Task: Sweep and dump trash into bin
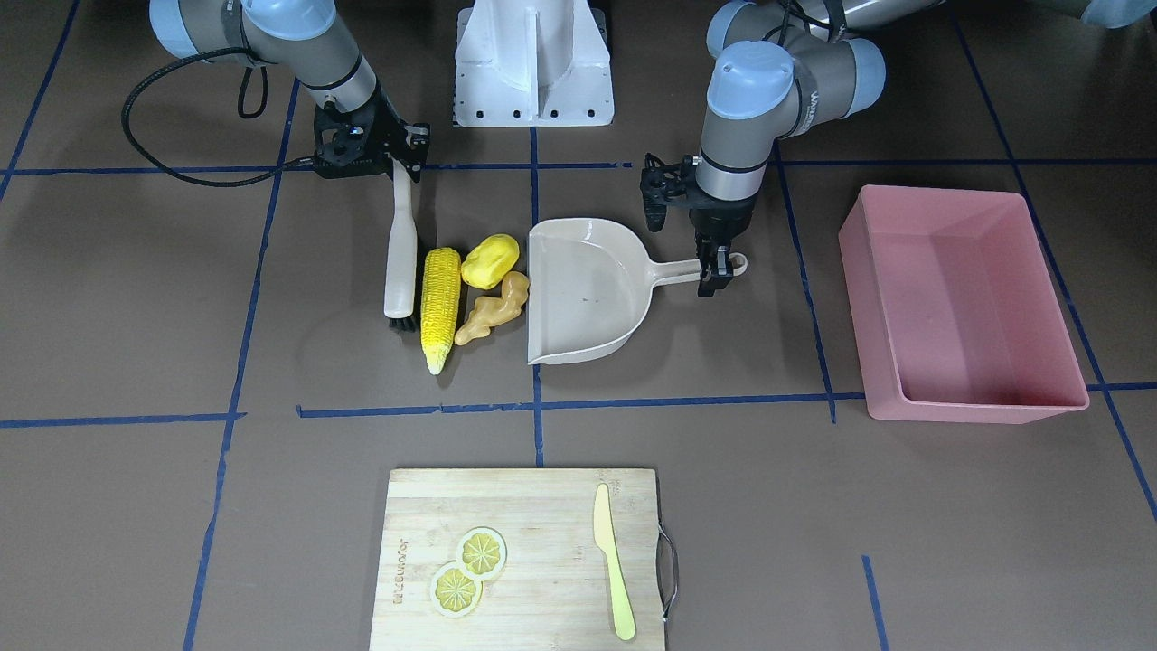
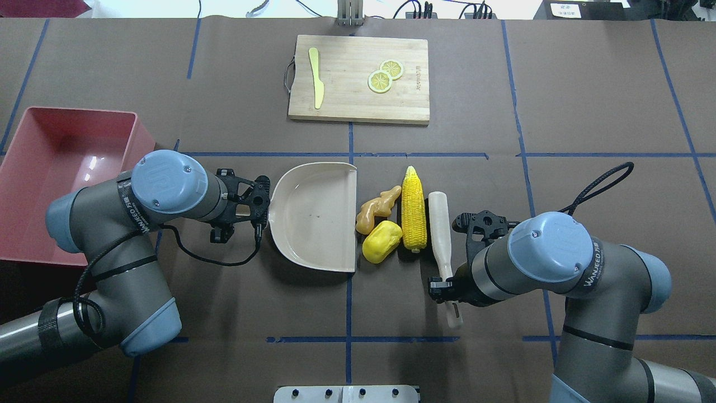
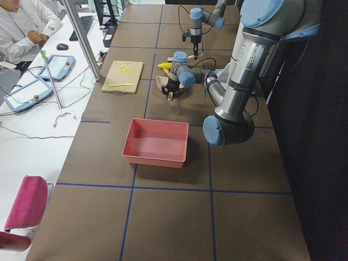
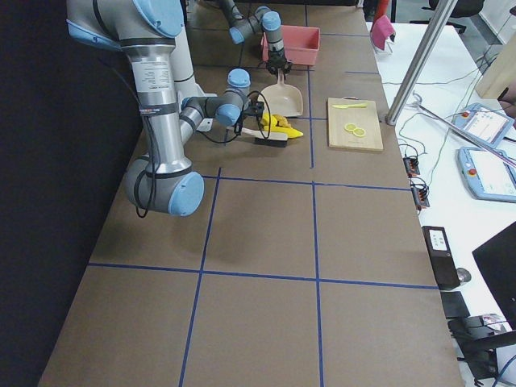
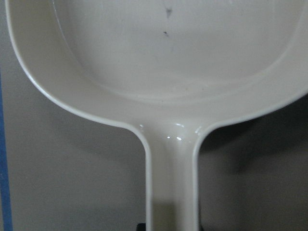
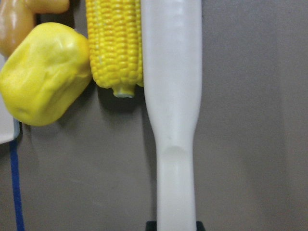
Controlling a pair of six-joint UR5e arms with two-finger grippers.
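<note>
The corn cob (image 1: 441, 307) lies against the white brush (image 1: 400, 253). The yellow potato piece (image 1: 490, 260) and tan ginger root (image 1: 493, 309) lie between the corn and the open edge of the beige dustpan (image 1: 583, 289). My right gripper (image 1: 402, 167) is shut on the brush handle; the brush head rests on the table beside the corn (image 6: 115, 43). My left gripper (image 1: 716, 269) is shut on the dustpan handle (image 5: 172, 183). The dustpan is empty. The pink bin (image 1: 963, 303) stands empty beyond the left arm, away from the dustpan.
A wooden cutting board (image 1: 524, 506) at the operators' side holds two lemon slices (image 1: 468, 571) and a pale yellow knife (image 1: 613, 561). Blue tape lines cross the brown table. The robot's white base (image 1: 533, 63) is at the table's robot-side edge.
</note>
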